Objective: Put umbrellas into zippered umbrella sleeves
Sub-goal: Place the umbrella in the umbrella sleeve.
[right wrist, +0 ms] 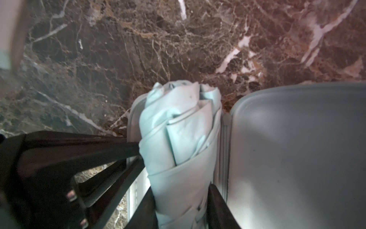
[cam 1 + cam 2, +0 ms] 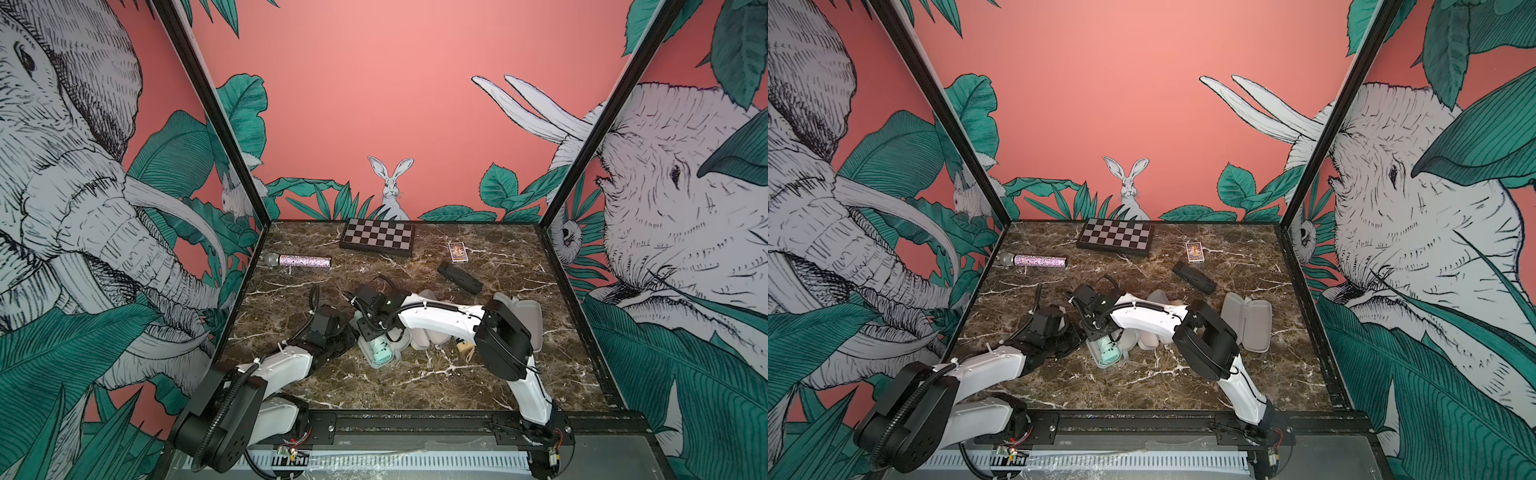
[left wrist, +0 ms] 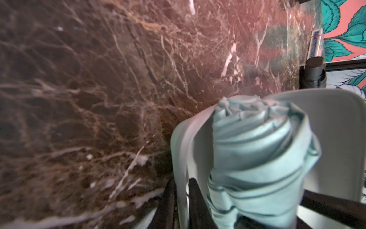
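The mint green umbrella (image 2: pixel 382 348) lies in one half of the open mint green sleeve (image 2: pixel 372 365), at the middle of the table. My right gripper (image 1: pixel 180 186) is shut on the umbrella (image 1: pixel 178 128), one finger on each side. The sleeve's other half (image 1: pixel 297 158) lies flat beside it. My left gripper (image 3: pixel 182 179) is shut on the sleeve's wall (image 3: pixel 181 154), next to the umbrella (image 3: pixel 257 158). The black umbrella (image 2: pixel 459 277) lies further back on the right. An open cream sleeve (image 2: pixel 530 322) sits to the right, and cream pieces (image 2: pixel 430 338) are partly hidden under my right arm.
A checkered board box (image 2: pixel 377 237) stands at the back. The glittery microphone (image 2: pixel 299 261) lies at the back left, and a small card box (image 2: pixel 457 252) at the back right. Patterned walls close in the table's left, right and back edges.
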Controlling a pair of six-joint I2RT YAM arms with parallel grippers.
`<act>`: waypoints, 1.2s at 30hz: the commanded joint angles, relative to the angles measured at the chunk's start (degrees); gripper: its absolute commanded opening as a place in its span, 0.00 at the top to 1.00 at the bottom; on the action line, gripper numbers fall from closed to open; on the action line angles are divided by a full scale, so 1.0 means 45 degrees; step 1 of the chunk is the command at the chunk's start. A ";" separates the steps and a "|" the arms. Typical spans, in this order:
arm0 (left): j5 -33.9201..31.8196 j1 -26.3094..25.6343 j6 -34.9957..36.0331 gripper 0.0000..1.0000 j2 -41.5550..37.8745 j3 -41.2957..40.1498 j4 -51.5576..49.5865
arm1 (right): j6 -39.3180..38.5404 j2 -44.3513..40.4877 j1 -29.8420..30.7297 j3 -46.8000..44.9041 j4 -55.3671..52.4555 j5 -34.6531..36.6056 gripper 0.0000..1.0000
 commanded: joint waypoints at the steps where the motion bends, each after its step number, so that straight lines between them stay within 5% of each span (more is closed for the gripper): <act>1: -0.0174 0.0041 -0.0459 0.84 0.0064 -0.0395 0.0541 | 0.0441 -0.0159 0.0346 0.0101 -0.1190 -0.0009 0.64; 7: -0.0257 0.0046 -0.0328 0.85 -0.0164 -0.0387 0.0344 | 0.0978 -0.0473 0.0607 0.0532 -0.2027 0.1067 0.66; 17: -0.0383 0.0048 -0.0456 0.85 -0.0616 -0.0584 0.0466 | 0.2205 0.1727 0.0520 0.0774 -0.3217 -0.0391 0.69; 24: 0.0016 0.1027 0.1550 0.80 -0.2388 0.0734 -0.3441 | 0.2051 0.1226 0.0126 0.1087 -0.2977 -0.0084 0.46; 32: 0.1410 0.1825 0.1327 0.72 -0.2917 0.0664 -0.3975 | 0.0821 -0.0827 -0.0381 0.2225 -0.3243 -0.1105 0.26; 36: 0.1807 0.1803 0.1929 0.63 -0.3553 0.1025 -0.5140 | 0.0343 -0.2670 -0.1096 0.1113 -0.3191 -0.1087 0.24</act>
